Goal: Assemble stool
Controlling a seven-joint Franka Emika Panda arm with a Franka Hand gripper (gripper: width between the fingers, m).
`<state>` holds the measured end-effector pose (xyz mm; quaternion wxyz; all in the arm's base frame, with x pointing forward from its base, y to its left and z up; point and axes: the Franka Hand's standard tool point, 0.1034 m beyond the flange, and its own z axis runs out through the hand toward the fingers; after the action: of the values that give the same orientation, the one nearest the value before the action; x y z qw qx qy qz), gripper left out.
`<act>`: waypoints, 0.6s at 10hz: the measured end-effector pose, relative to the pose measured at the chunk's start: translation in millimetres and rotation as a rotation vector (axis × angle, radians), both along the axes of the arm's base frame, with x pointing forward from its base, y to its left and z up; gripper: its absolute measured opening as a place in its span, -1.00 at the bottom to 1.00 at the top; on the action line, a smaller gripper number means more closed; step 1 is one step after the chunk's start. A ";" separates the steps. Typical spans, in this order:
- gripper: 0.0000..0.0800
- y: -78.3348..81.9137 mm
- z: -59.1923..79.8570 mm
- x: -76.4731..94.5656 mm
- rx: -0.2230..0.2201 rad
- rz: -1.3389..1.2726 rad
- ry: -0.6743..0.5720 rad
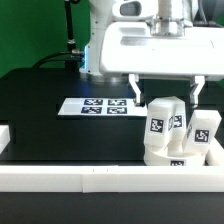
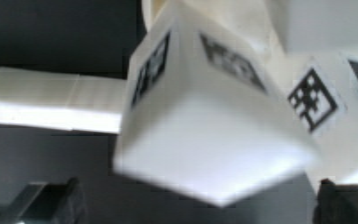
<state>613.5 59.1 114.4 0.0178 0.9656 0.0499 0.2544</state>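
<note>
The white stool seat disc (image 1: 163, 155) lies near the exterior view's right front corner of the black table. Three blocky tagged legs stand up on or by it: one at the left (image 1: 157, 117), one in the middle (image 1: 178, 120), one at the right (image 1: 203, 130). I cannot tell whether the right one is joined to the seat. My gripper (image 1: 166, 92) hangs just above the legs, open, its fingers (image 1: 135, 90) spread wider than the leg tops. In the wrist view a blurred leg (image 2: 211, 120) fills the frame, and the gripper (image 2: 197, 205) holds nothing; dark fingertips (image 2: 48, 203) show at both sides.
The marker board (image 1: 100, 105) lies flat on the table behind and to the exterior view's left of the stool. A long white border rail (image 1: 60, 178) runs along the front edge and another (image 1: 216, 152) along the right, close to the right leg.
</note>
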 end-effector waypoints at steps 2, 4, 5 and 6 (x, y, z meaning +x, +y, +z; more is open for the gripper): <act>0.62 0.4 0.9 2.9 -0.003 0.006 0.003; 0.62 0.3 0.1 2.6 -0.003 0.006 0.004; 0.62 0.3 -0.1 2.5 -0.003 0.006 0.005; 0.62 1.2 -2.4 0.8 0.001 0.007 0.030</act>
<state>614.2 60.4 112.0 0.0159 0.9692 0.0535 0.2400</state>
